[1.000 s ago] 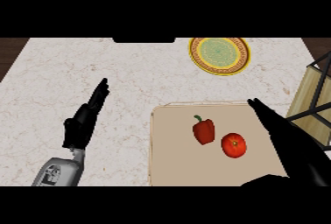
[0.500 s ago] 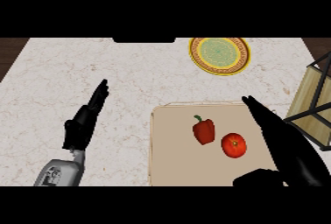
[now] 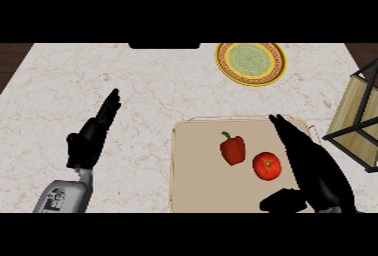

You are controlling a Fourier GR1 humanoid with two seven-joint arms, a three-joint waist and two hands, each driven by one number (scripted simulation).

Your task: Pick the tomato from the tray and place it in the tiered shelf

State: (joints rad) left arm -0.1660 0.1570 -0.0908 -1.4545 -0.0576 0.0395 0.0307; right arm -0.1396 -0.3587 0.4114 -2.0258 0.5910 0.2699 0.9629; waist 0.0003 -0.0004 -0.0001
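Nearby, round glossy tomato [image 3: 266, 167] lies on flat beige tray [image 3: 193, 180].

A round red tomato [image 3: 267, 166] lies on the beige tray [image 3: 198, 175], lower right of centre, with the black-framed wooden tiered shelf [image 3: 353, 120] at the right edge.

One view only, taken from the robot's head and aimed steeply down at the pale desk [image 3: 148, 80]. The desk's far edge lies near the top of the view. The left hand [image 3: 88, 144] and right hand [image 3: 314, 165] come in from the lower edge. Close in: the tray [image 3: 198, 172] fills the lower middle, and the tiered shelf [image 3: 354, 120] is cut by the right edge.
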